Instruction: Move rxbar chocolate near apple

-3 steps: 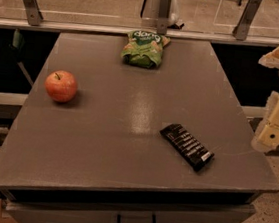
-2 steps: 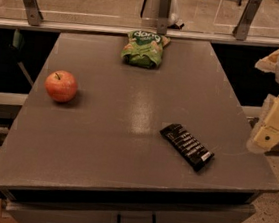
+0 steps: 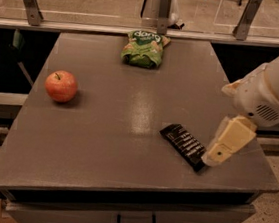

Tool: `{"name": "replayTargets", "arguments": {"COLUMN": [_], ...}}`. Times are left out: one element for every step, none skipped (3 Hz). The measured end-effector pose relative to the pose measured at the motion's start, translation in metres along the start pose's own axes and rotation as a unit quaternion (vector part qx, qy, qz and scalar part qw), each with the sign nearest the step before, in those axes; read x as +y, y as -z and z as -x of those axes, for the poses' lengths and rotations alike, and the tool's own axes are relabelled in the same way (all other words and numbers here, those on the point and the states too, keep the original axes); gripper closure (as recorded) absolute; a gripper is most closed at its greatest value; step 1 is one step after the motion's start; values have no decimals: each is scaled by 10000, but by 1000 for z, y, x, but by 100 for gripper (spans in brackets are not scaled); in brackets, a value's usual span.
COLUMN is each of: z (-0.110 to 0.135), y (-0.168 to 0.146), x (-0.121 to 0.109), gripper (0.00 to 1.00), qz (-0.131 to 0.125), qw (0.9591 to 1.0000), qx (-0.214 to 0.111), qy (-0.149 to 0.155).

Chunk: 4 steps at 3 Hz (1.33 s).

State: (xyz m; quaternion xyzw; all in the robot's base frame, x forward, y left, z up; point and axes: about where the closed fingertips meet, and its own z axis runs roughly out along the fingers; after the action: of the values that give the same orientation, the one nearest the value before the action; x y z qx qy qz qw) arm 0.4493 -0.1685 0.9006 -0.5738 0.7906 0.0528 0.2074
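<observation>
**On the grey table: bar at one side, apple at the other**

Over at the right side of the table [image 3: 124, 157], as I'm looking at it, the robot's white arm [image 3: 275, 91] reaches in from off the edge; the cream-coloured gripper [image 3: 216, 155] points down and to the left, with its tip right at the near end of the rxbar chocolate [image 3: 180, 141]; from where I stand it overlaps that end of the bar, but I can't tell if it's actually touching; I also can't tell how wide the gripper is open or whether it has hold of anything.

The rxbar chocolate lies flat on the tabletop, turned diagonally, toward the front right; black wrapper, pale lettering stripes.

The apple [image 3: 61, 86] sits upright near the left edge, stem up, well apart from the bar, with bare grey tabletop between them.

At the far edge, roughly in the middle, there's a green snack bag [image 3: 144, 48] lying flat; it's well apart from both the apple and the bar.

Below the front edge there's a drawer with a dark handle [image 3: 134, 219].
</observation>
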Motion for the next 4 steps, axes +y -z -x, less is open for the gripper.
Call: {"name": "replayTargets", "arguments": {"z": [9,8,-3,-13], "y": [-30,-48,-65,-72], "x": [8,17,19,12], "gripper": [0,0,18,41], "qz": [11,-60,-115,-175], "qw": [9996,9994,9994,9992], "qx": [-253,-315,-240,-169], "qy": [-123,-157,-226,-309]}}
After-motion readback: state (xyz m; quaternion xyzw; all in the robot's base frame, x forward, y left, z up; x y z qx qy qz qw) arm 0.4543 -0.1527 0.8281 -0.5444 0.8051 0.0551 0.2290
